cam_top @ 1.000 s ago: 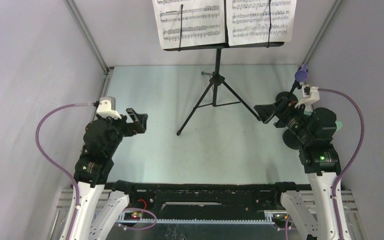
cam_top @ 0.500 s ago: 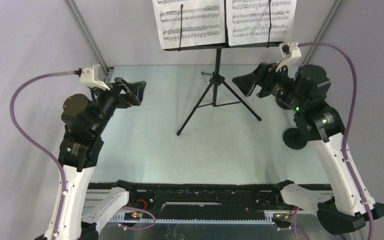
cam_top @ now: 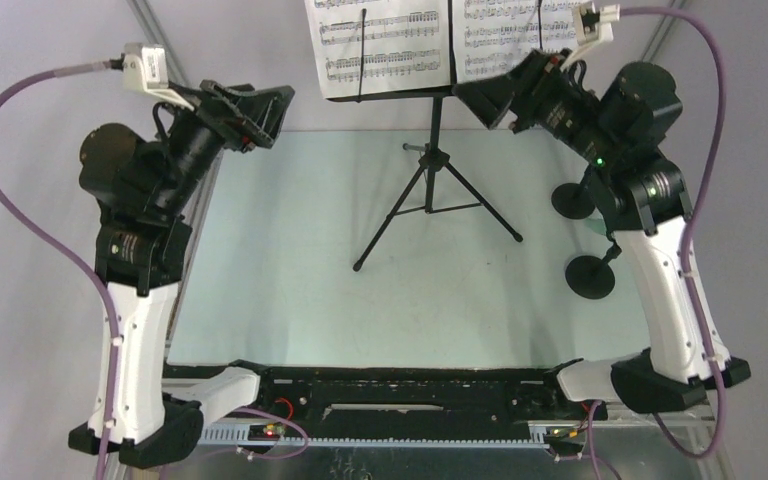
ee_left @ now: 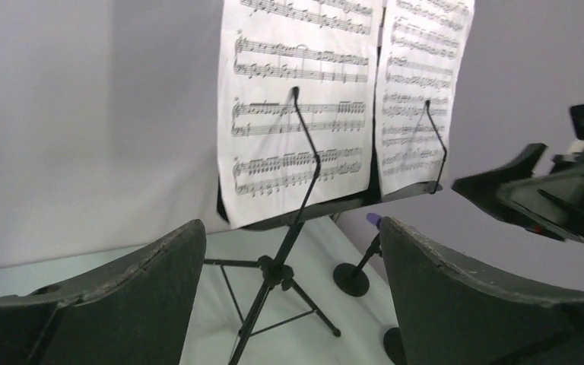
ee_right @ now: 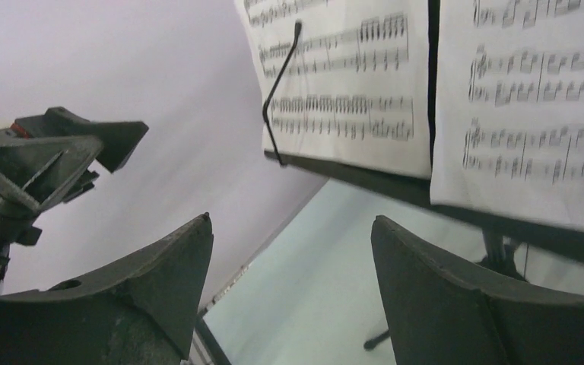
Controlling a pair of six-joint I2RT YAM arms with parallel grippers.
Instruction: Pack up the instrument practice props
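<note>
The black tripod music rack point(cam_top: 431, 158) stands at the back middle of the table, with two white sheet-music pages point(cam_top: 380, 50) clipped on its plate. My left gripper point(cam_top: 260, 112) hangs open in the air to the left of the rack, nothing between its fingers; in its own view point(ee_left: 290, 224) it faces the left page point(ee_left: 296, 114). My right gripper point(cam_top: 488, 100) is open and empty in front of the right half of the plate's lower edge, close to the right page point(ee_right: 532, 106). Two black round-based mic holders point(cam_top: 573, 200) point(cam_top: 590, 277) stand at the right. A purple microphone tip point(ee_left: 373, 220) shows.
Grey walls close the table point(cam_top: 290, 250) in on three sides, with aluminium posts point(cam_top: 175, 70) in the back corners. The rack's legs point(cam_top: 390, 225) spread over the middle. A black rail point(cam_top: 410, 385) runs along the near edge between the arm bases.
Both arms have risen and swung toward the back, closing in on the rack from either side. The right arm has moved off the mic holders, which now show. Both sets of jaws narrowed slightly.
</note>
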